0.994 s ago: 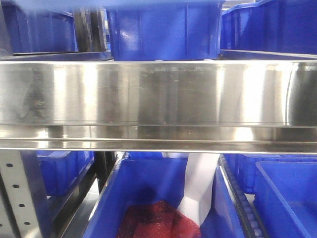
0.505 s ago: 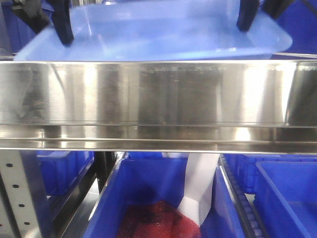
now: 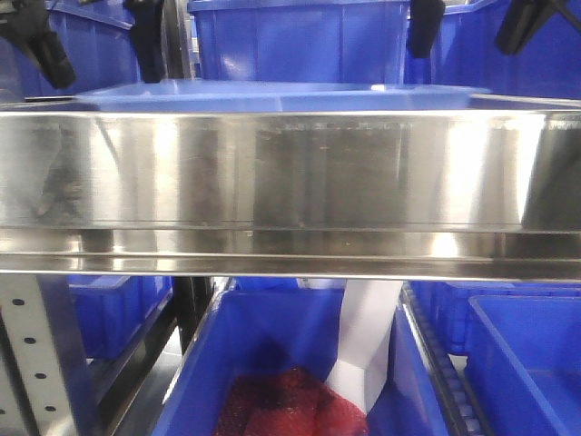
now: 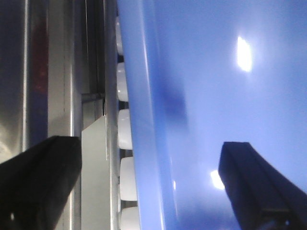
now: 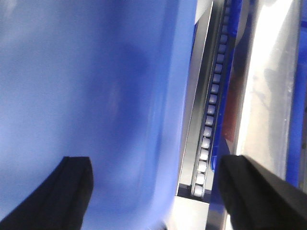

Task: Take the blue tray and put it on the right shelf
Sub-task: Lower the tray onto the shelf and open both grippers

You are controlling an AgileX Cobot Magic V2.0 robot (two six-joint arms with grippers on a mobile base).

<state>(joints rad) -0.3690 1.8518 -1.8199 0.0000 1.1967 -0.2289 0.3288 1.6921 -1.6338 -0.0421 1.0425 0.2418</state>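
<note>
The blue tray lies flat on the right shelf, just behind its shiny steel front rail; only the tray's rim shows above the rail. My left gripper hovers open above the tray's left end. Over the right end, my right gripper is open too. In the left wrist view the left gripper straddles the tray's rim with both fingers well clear of it. The right wrist view has the right gripper spread wide over the tray.
Deep dark-blue bins stand behind the tray. White roller tracks run along both tray sides. Below the rail are more blue bins, one holding red mesh and white paper. A perforated upright stands lower left.
The tray came into view tilted and held by both grippers, then settled flat behind the rail. Both grippers have opened and risen off its ends.
</note>
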